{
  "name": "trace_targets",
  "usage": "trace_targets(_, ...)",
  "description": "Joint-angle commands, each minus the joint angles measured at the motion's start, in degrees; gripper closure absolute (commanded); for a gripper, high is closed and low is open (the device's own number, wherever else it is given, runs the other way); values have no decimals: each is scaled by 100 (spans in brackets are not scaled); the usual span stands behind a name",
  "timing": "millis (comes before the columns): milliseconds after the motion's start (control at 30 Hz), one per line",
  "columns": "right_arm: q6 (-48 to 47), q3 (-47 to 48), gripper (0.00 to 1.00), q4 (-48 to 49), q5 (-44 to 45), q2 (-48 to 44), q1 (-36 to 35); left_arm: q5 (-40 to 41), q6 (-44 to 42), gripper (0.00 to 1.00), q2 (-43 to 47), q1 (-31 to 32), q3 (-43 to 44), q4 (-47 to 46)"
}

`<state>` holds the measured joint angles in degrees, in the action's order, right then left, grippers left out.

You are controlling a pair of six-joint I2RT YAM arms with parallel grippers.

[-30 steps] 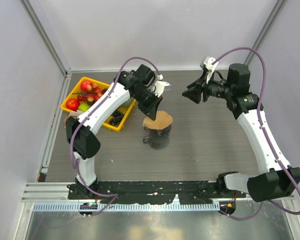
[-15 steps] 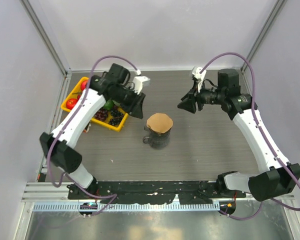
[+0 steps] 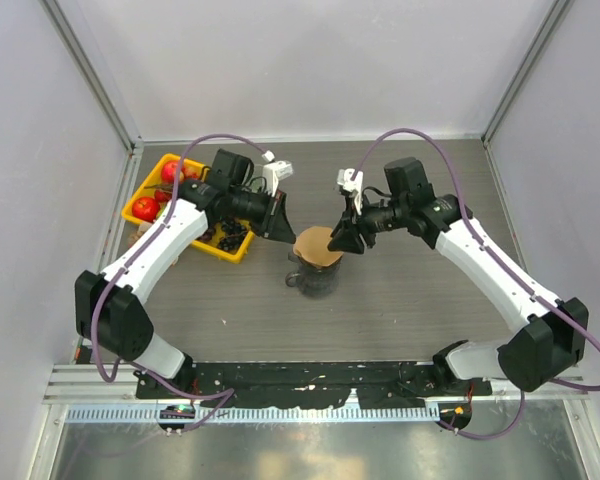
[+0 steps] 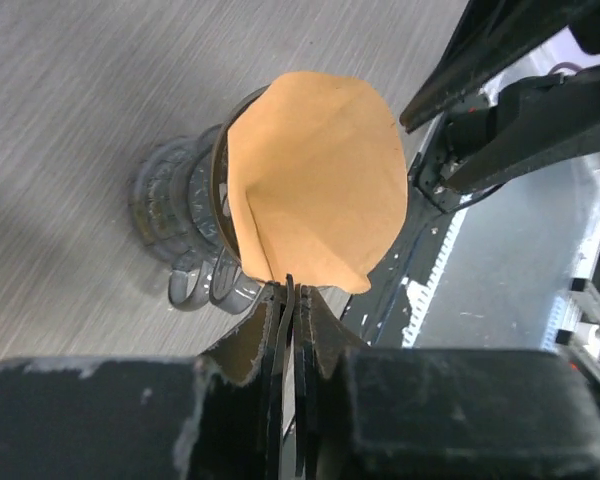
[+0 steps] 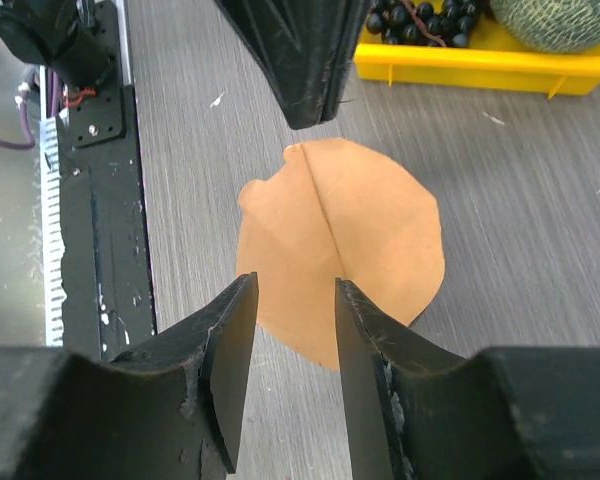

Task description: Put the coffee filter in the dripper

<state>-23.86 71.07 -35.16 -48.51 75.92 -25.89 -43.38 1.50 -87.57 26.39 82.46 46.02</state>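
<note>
The coffee filter [image 3: 318, 245], a light-brown paper cone with a seam, sits on the rim of the clear ribbed dripper [image 3: 314, 276] at the table's middle. In the left wrist view the coffee filter [image 4: 315, 190] covers the mouth of the dripper [image 4: 180, 205]. My left gripper [image 3: 283, 231] is shut, its tip [image 4: 290, 286] right at the filter's left edge; the right wrist view shows a small gap between them. My right gripper [image 3: 343, 243] is open, with its fingertips [image 5: 295, 282] over the right edge of the coffee filter [image 5: 370, 220]. That view hides the dripper.
A yellow fruit tray [image 3: 229, 256] with apples, dark berries and a melon stands behind and left of the dripper, close to my left arm; the same yellow tray [image 5: 460, 66] appears in the right wrist view. A black rail [image 3: 310, 378] runs along the near table edge.
My left gripper opened and drew back left, then returned to the filter's edge and shut. My right gripper travelled left and down to the filter's right edge, its jaws narrowing slightly.
</note>
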Motion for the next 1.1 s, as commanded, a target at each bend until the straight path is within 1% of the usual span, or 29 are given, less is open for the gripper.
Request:
trace_targets(0,-364,-128,57,132,114,28,-83,-996,1413,94,319,-187,-720,-2042)
trace_targets(33,-383,-180,57,141,123,19,-83,-1058,1658,96,354,-222,-870,-2331)
trace_targets(100,-383,-242,58,175,88,28,-83,-1076,1836,100,355,-248,-1099,-2562)
trace_targets(300,-383,-409,58,281,114,63,-223,-1094,1881,100,258,-275,-1161,-2572)
trace_targets(600,-541,-541,58,264,184,160,-267,-1094,1600,100,355,-266,-1390,-2431)
trace_targets(767,-576,-594,58,308,167,221,-294,-1033,1310,100,346,-257,-1504,-2282)
trace_targets(1067,-699,-585,58,308,210,353,-320,-954,1134,100,311,-231,-1522,-2141)
